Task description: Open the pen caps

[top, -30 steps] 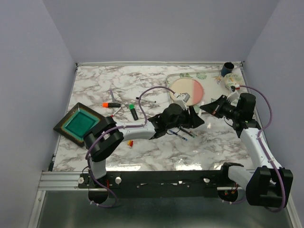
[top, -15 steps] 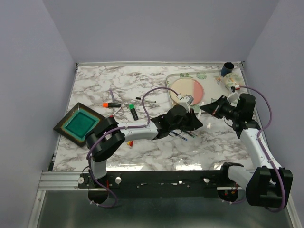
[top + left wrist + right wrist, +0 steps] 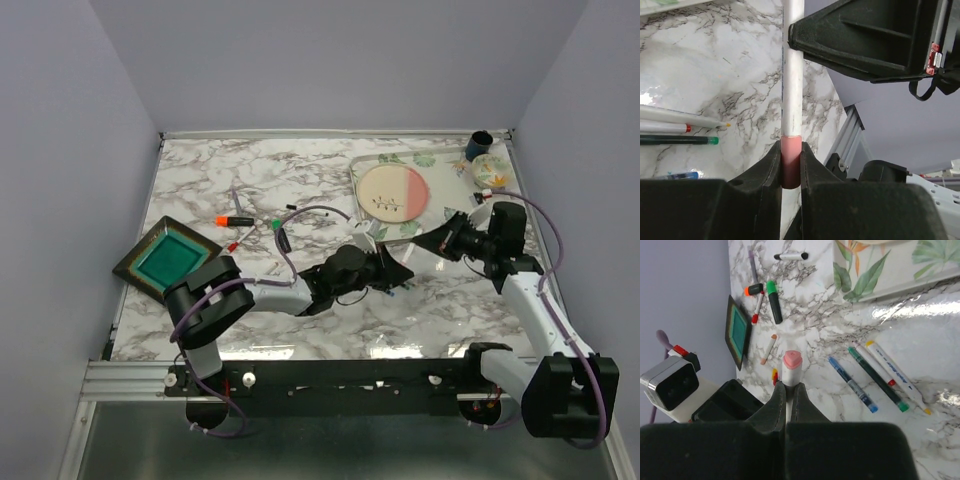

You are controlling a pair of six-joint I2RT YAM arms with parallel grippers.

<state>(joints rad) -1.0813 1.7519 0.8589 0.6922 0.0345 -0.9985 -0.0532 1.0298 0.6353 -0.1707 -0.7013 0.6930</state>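
Two sets of jaws tight on one white pen [image 3: 792, 90], left on its pink cap [image 3: 791, 162].

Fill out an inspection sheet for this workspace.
Surface: marble table, glossy.
Job's things: pink cap seated on white pen; orange-capped highlighter and green-capped highlighter lying capped; four slim pens side by side.
Clutter: green dish, floral tray, plate.
Hands: left hand shut on pink cap; right hand shut on the pen's barrel.
Cables: purple cable loops over each arm.
Surroundings: lavender walls.
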